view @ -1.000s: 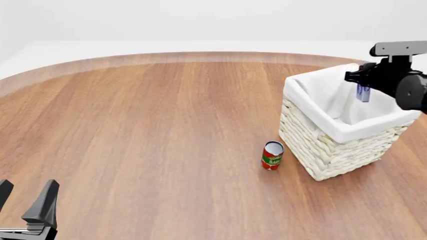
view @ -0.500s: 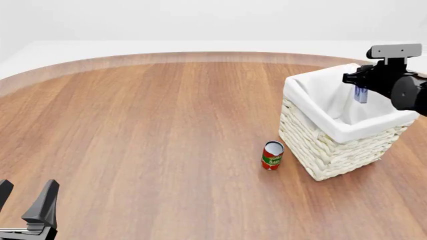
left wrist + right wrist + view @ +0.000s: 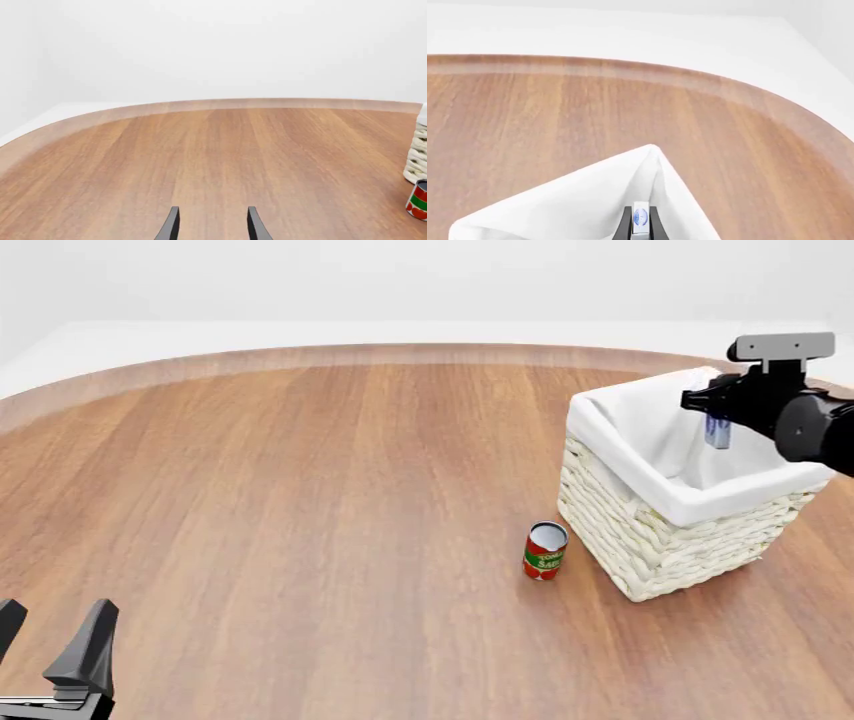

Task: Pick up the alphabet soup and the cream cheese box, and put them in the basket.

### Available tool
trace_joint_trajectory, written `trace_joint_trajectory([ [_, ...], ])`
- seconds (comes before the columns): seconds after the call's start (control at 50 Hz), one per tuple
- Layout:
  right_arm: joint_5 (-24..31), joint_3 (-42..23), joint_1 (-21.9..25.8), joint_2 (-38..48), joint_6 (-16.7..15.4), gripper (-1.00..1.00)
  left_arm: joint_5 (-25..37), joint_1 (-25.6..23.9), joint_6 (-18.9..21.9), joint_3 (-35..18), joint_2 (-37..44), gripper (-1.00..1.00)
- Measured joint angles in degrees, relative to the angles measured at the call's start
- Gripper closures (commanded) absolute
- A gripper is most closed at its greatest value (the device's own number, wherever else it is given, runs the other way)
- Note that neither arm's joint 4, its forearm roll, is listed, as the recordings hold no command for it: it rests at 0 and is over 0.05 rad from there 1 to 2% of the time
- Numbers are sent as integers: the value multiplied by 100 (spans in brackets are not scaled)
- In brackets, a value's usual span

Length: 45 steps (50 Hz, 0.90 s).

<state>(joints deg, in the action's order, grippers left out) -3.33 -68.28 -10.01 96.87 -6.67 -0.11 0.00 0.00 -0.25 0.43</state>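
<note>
The wooden table (image 3: 294,500) carries the basket (image 3: 641,540) near its right edge. Over the basket's open, cloth-lined hollow hangs the right gripper (image 3: 640,227), its fingers pinched on the cream cheese box (image 3: 640,219); the basket's floor is hidden. A red and green can (image 3: 543,551) stands just beside the basket's left wall. At the near left corner, the left gripper (image 3: 47,645) is spread wide, holding nothing.

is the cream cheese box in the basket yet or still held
Held. The right gripper is shut on the cream cheese box, above the basket opening.
</note>
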Motion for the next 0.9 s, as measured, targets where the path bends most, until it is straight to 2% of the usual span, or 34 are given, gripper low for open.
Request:
trace_joint_trajectory([
  [0.32,-18,9,-2,8,-2,100,0,0,0,0,0,-100],
  [0.34,-18,11,-4,4,-4,-100,0,0,0,0,0,-100],
  [0.9,-18,133,-62,-449,52,-100,0,0,0,0,0,-100],
])
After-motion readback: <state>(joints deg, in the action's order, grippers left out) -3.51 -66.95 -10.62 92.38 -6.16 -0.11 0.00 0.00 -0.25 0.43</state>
